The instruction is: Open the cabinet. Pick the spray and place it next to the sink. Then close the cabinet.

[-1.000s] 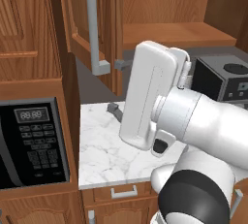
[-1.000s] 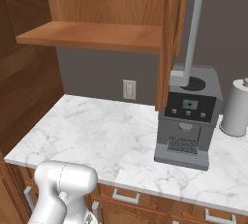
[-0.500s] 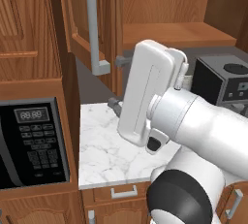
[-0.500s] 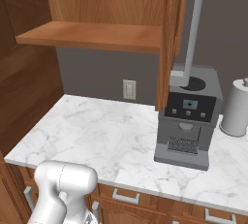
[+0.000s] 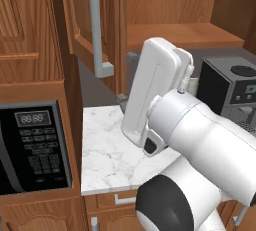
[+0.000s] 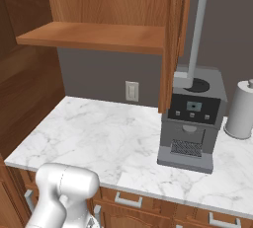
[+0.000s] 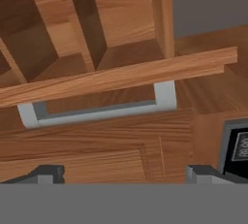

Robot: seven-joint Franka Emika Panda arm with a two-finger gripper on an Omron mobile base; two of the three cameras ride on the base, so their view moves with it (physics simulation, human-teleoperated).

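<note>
White arm raised and folded, tool [image 7: 124,173] with 2 fingertips spread wide, holding nothing

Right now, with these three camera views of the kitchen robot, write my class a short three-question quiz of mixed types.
1. True or false: a cabinet door stands swung open.
2. What stands right of the coffee machine in the right base view? A) paper towel roll B) kettle C) toaster
3. Fill in: in the hand view, the fingers are spread apart below a grey bar ____.

Key: 1 true; 2 A; 3 handle.
</note>
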